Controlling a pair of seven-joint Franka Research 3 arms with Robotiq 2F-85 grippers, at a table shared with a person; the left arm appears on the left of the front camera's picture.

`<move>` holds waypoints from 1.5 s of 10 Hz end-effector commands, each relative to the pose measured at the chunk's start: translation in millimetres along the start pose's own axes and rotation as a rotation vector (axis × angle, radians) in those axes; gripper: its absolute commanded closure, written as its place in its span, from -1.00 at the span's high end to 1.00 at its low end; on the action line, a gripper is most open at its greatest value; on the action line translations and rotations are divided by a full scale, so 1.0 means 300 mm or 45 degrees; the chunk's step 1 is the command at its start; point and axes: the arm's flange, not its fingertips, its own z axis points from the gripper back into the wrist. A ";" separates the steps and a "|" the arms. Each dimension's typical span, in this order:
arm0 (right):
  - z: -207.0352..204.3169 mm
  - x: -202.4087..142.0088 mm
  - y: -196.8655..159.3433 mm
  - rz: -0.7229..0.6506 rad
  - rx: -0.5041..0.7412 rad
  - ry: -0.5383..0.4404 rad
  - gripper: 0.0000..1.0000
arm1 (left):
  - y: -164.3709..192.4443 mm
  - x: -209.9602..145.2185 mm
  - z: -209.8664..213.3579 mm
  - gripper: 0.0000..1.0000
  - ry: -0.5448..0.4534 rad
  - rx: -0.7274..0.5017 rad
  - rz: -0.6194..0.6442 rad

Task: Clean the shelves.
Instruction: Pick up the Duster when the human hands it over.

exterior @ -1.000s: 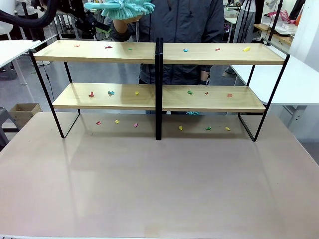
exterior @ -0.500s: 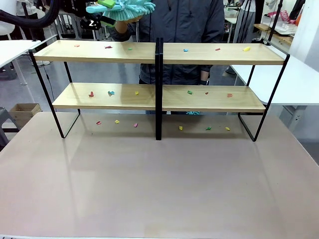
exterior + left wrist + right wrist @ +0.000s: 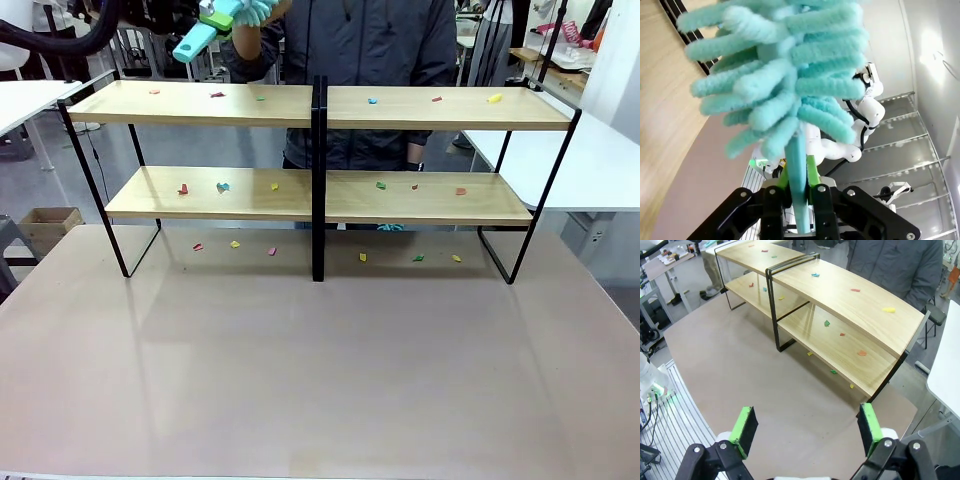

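In the left wrist view the left gripper (image 3: pixel 799 189) is seen clamped on the teal handle (image 3: pixel 798 160) of a fluffy teal duster (image 3: pixel 785 75). Its green pads are pressed against the handle from both sides, and the duster's head is spread across the upper half of the frame. In the front view the duster is held at the top left of the frame, above the left end of the shelves (image 3: pixel 200 104), with its handle slanted down to the left. A person's hand (image 3: pixel 245 42) is seen just beside it — whether it touches cannot be told. The shelves are set across the middle of the frame on the table (image 3: pixel 320 380), and small coloured scraps (image 3: pixel 222 187) are scattered over both boards and on the table beneath. A person in a dark jacket (image 3: pixel 370 40) is placed behind them. In the right wrist view the right gripper (image 3: pixel 806 427) is held with its jaws wide apart, low in the frame above the table.
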 end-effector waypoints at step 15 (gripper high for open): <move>0.000 0.002 0.000 0.001 0.001 -0.001 1.00 | -0.038 -0.060 0.059 -1.00 -0.017 0.010 -0.049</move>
